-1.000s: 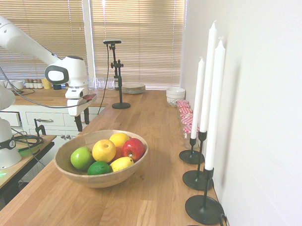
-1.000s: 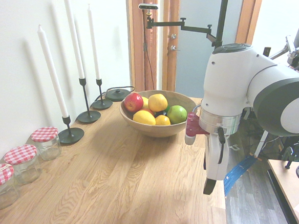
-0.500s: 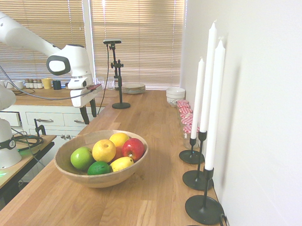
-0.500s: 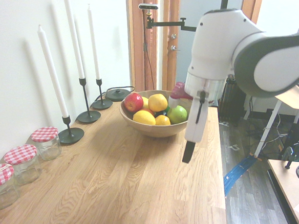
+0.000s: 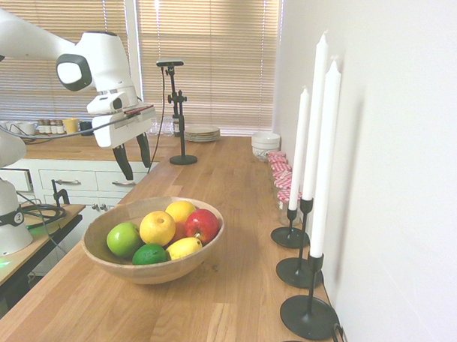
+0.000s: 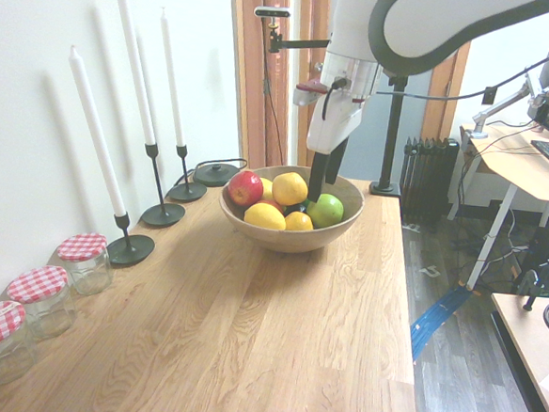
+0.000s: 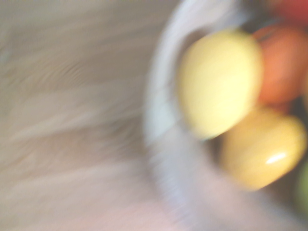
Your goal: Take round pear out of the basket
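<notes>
The round pear [image 5: 157,227] [image 6: 290,188], yellow with an orange blush, lies in the middle of the basket [image 5: 111,263] [image 6: 286,241], a wide wooden bowl on the oak counter. Around it lie a green apple [image 5: 124,238], a red apple [image 5: 202,224], a lime [image 5: 149,254] and lemons [image 5: 185,247]. My gripper [image 5: 136,159] [image 6: 322,179] hangs open and empty above the counter, just beyond the basket's far rim as the first exterior view sees it, pointing down. The wrist view is blurred: the basket's rim [image 7: 159,120] and yellow fruit [image 7: 219,82] show.
Three tall white candles in black holders [image 5: 308,311] [image 6: 130,248] line the wall. Red-lidded jars [image 6: 82,260] stand further along it. A black camera stand [image 5: 181,159], stacked plates [image 5: 202,133] and bowls [image 5: 266,144] sit at the counter's far end.
The arm has risen and swung from beside the counter's edge to just short of the basket. The gripper stayed open.
</notes>
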